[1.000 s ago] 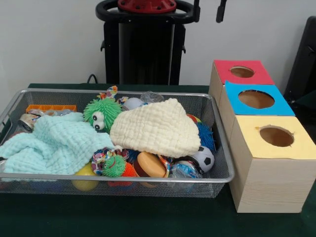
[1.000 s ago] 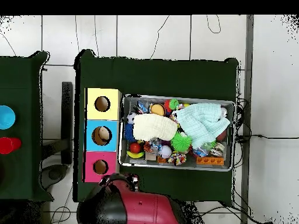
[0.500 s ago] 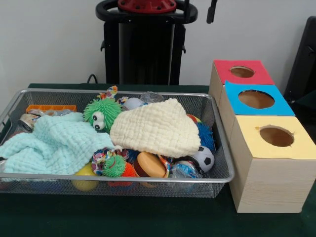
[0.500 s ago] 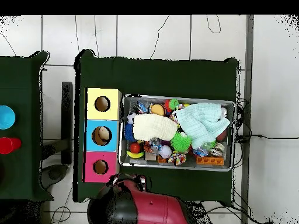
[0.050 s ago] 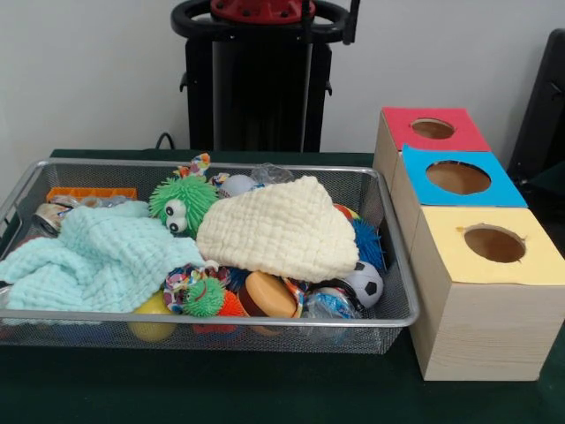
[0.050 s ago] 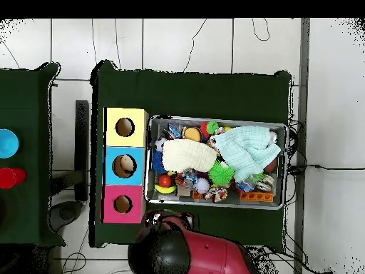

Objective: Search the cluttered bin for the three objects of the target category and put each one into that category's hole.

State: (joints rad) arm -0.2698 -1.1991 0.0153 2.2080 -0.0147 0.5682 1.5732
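A wire mesh bin (image 5: 221, 318) holds a heap of toys under two cloths: a cream cloth (image 5: 278, 230) in the middle and a mint cloth (image 5: 97, 256) at the left. A green spiky toy with eyes (image 5: 181, 201), a small soccer ball (image 5: 364, 283), a blue spiky ball (image 5: 369, 243) and an orange-yellow round toy (image 5: 269, 296) show around them. To the right of the bin stands a wooden box with a red hole (image 5: 433, 129), a blue hole (image 5: 457, 177) and a yellow hole (image 5: 494, 244). My gripper (image 5: 352, 22) hangs high at the top edge, behind the bin and well clear of it.
In the overhead view the red arm (image 6: 185, 250) lies past the bin's (image 6: 217, 120) long side, reaching in over the table edge. An orange block (image 5: 91, 193) lies in the bin's far left corner. Dark green cloth covers the table (image 5: 265, 389).
The gripper has slid left along the top of the front view; overhead, the arm has swung right along the table's edge. Nothing in the bin has moved.
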